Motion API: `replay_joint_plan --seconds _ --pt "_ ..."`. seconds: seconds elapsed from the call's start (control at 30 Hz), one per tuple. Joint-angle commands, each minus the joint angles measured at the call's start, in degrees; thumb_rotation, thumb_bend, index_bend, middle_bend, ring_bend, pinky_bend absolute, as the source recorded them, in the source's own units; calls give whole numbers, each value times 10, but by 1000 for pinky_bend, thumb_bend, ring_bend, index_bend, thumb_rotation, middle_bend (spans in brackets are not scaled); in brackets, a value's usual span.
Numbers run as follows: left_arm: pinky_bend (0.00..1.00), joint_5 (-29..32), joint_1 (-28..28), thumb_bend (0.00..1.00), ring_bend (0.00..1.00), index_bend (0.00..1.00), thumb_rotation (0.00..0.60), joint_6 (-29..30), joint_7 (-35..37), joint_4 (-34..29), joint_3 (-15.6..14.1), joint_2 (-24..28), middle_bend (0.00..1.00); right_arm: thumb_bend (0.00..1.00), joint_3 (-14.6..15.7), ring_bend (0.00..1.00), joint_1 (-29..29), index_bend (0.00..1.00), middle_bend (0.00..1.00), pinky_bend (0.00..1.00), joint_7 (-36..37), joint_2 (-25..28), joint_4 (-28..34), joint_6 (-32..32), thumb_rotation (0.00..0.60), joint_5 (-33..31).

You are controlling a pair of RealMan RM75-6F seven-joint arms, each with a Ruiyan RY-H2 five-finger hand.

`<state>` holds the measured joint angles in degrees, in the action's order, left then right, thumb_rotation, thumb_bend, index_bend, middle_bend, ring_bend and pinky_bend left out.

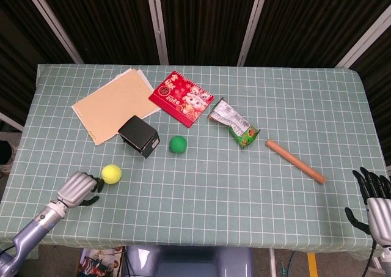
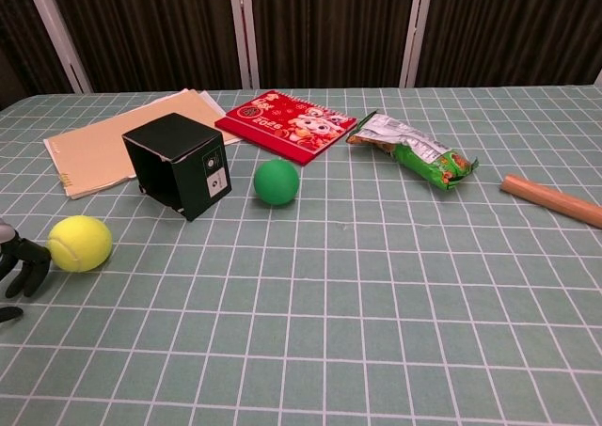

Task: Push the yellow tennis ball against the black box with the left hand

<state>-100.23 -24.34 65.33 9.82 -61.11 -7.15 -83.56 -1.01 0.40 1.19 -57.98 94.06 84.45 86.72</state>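
The yellow tennis ball (image 1: 111, 173) (image 2: 80, 244) lies on the checked cloth, short of the black box (image 1: 138, 136) (image 2: 179, 165) and down-left of it, with a gap of about two grid squares between them. My left hand (image 1: 80, 189) (image 2: 21, 264) sits just behind the ball on its near-left side. Its fingers are curled in with nothing inside them, and the dark fingertips (image 2: 38, 254) reach the ball's edge. Whether they touch it I cannot tell. My right hand (image 1: 374, 200) hovers at the table's near right corner with its fingers spread, holding nothing.
A green ball (image 1: 178, 144) (image 2: 277, 181) lies just right of the box. Beige folders (image 1: 115, 104) and a red booklet (image 1: 181, 98) lie behind the box. A snack bag (image 1: 233, 123) and a wooden rod (image 1: 295, 161) are to the right.
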Motion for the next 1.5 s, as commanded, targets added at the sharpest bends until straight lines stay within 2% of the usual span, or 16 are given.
replay_joint_plan --seconds 0.03,0.33,0.6,1.5 --pt "607 -12 -8 274 584 525 600 10 26 3 -8 -9 566 362 0 0 0 0 0 0 1 0 0 -1 600 -1" --pt "590 -34 -26 274 577 518 600 31 78 2 -21 -17 552 362 0 0 -2 0 0 0 4 3 0 4 600 0" --pt "577 -19 -34 274 575 518 600 23 50 31 -9 -32 547 362 0 0 -9 0 0 0 9 7 2 20 600 5" --pt "602 32 -50 274 595 539 600 -30 42 27 -9 -3 569 361 -2 0 -11 0 0 0 15 7 -2 28 600 10"
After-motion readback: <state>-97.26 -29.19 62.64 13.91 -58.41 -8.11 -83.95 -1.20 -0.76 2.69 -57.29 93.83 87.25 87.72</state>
